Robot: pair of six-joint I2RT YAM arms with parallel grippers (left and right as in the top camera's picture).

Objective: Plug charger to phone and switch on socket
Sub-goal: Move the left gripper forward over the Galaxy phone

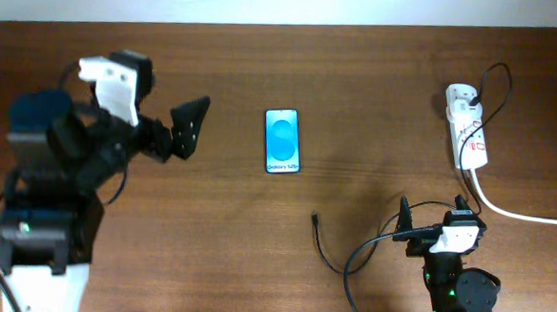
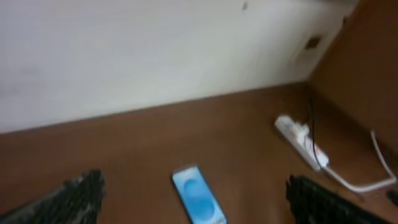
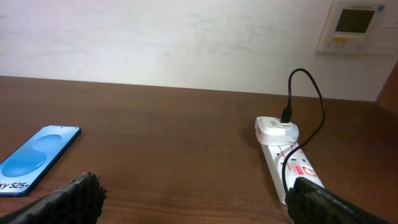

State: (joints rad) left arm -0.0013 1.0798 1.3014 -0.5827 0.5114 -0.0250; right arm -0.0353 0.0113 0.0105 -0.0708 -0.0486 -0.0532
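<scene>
The phone (image 1: 281, 141) lies flat mid-table, blue screen up; it also shows in the left wrist view (image 2: 198, 201) and the right wrist view (image 3: 32, 158). The white socket strip (image 1: 467, 137) lies at the far right with a white plug in it; it shows in the right wrist view (image 3: 289, 163) too. The thin black charger cable runs from that plug, and its small tip (image 1: 314, 216) lies on the table below the phone. My left gripper (image 1: 186, 130) is open and empty, left of the phone. My right gripper (image 1: 432, 210) is open and empty at the front right.
A thick white cord (image 1: 524, 215) leaves the socket strip toward the right edge. A black cable loop (image 1: 369, 252) lies beside the right arm base. A white wall with a wall panel (image 3: 356, 25) stands behind the table.
</scene>
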